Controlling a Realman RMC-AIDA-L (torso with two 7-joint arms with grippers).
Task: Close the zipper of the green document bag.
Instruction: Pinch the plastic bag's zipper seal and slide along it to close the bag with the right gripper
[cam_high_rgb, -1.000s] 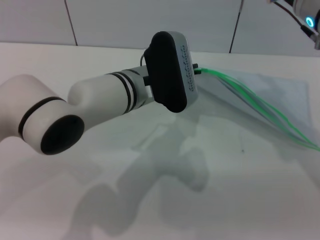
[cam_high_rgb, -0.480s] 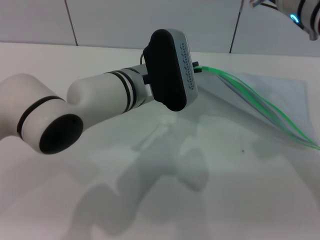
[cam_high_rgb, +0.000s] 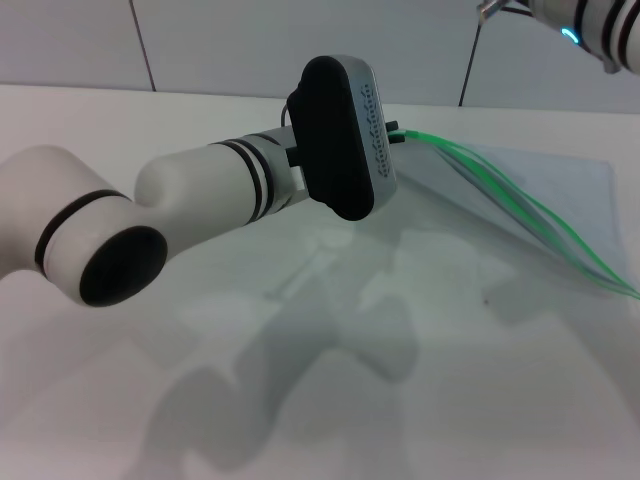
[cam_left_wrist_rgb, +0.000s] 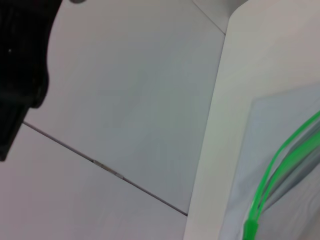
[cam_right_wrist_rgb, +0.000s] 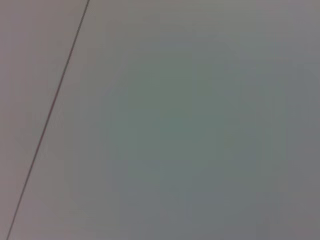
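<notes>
right arm (cam_high_rgb: 590, 25) further left, fingers unseen; one green document bag (cam_high_rgb: 560, 200), left fingertips in view.

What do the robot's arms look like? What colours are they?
The left arm is a fat, rounded white tube with thin black rings and a round black cap at its elbow. It ends in a black oval block edged with a grey strip of small holes. Only a bit of the right arm shows: white with black bands and a small glowing blue light.
</notes>
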